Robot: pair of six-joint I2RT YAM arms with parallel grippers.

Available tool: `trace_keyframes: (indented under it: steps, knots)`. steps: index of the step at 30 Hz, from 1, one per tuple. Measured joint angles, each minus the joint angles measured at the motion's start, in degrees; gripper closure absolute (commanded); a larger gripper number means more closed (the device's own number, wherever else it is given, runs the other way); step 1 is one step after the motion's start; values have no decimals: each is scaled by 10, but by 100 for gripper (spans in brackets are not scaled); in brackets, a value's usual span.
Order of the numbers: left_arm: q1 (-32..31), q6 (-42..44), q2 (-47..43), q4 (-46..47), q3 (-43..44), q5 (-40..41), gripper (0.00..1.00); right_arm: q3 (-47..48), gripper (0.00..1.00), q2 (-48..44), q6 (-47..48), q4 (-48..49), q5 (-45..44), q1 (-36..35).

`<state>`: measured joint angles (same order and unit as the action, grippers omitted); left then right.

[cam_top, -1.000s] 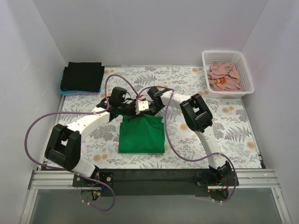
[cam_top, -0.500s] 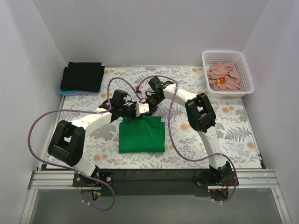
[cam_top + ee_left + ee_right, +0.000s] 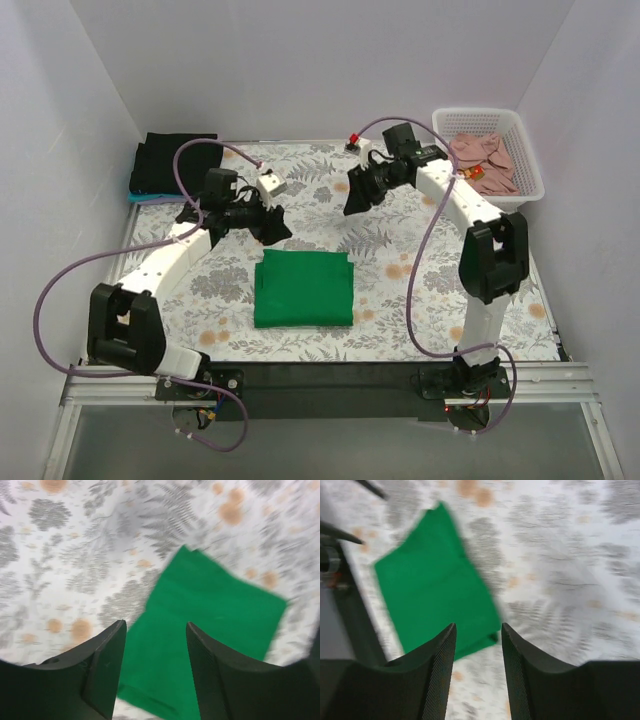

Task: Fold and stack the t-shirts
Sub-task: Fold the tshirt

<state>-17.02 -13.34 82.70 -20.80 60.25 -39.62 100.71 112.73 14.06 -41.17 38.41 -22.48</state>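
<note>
You had the green t-shirt (image 3: 303,288) lying folded into a neat rectangle on the fern-patterned table cover (image 3: 420,270), near the front edge and between the two arms. Your left gripper (image 3: 270,227) hung above the cover just behind the shirt's far left corner, its jaws parted with nothing between them. Your right gripper (image 3: 357,196) was well apart from the shirt, farther back and to the right, likewise parted and empty. At the far left corner a folded black t-shirt (image 3: 172,163) sat on top of a light blue one (image 3: 137,197). The dusty pink t-shirt (image 3: 482,160) lay crumpled in the white lattice basket (image 3: 527,160) at the far right.
</note>
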Motion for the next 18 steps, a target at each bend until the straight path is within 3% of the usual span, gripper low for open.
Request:
trace_keyframes:
  steps: [2,5,8,11,18]
  knots:
    - [8,-81,-26,6,-18,-44,47,-81,50,-53,-25,20,68,-6]
    - [9,-234,-61,75,-112,-116,43,-250,41,-110,-106,117,148,-44]
    - [7,-381,-47,161,-226,-165,40,-320,39,-97,-164,157,184,-92]
    - [11,-458,3,187,-270,-169,38,-321,37,-34,-199,197,199,-119]
    - [53,-489,157,207,-214,-178,38,-247,37,90,-217,177,201,-92]
